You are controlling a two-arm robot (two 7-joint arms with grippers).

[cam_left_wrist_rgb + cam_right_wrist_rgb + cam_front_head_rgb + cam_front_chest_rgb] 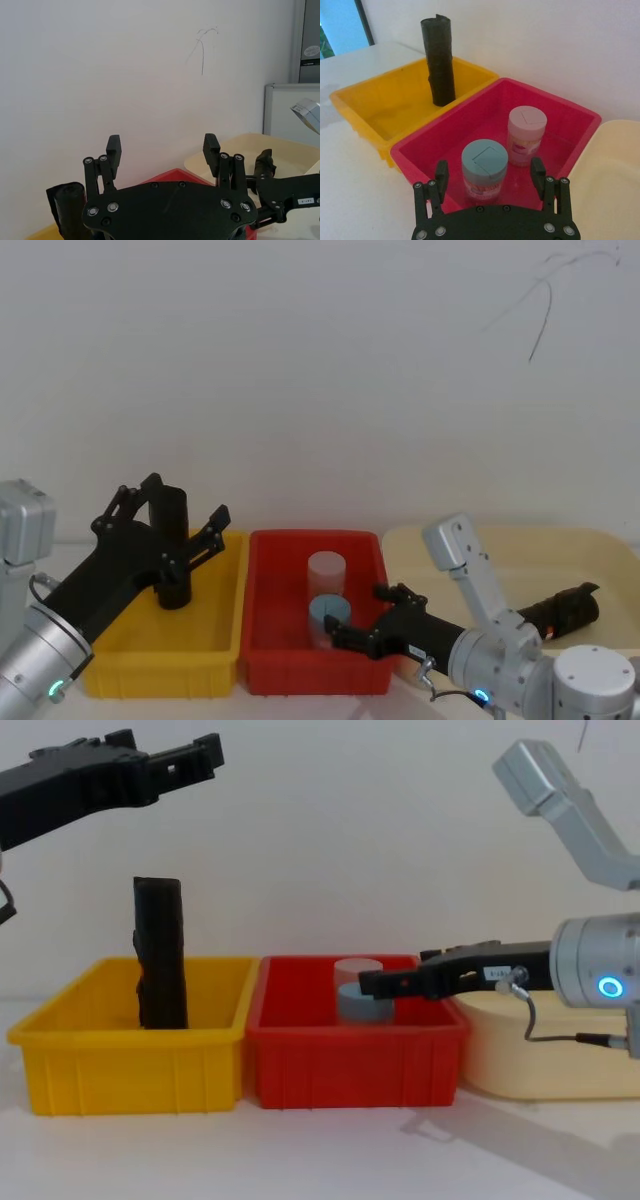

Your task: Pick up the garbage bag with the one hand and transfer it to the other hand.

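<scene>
Garbage bag (pixel 160 952) standing upright in yellow bin (pixel 130 1050), toward back. No red mark visible on it from here.

My left pincer (pixel 172 508) hovering above bin w/ fingers spread wide, holding nothing; in chest view (pixel 180 760) it's well above roll's top.

My right pincer (pixel 372 985) reaching over red bin (pixel 355 1060), spread wide, empty, just above blue-lidded jar (pixel 484 169); pink-lidded jar (pixel 526 134) beside it. Cream tray (pixel 520 560) at right w/ another black roll (pixel 562 610) lying in it.
</scene>
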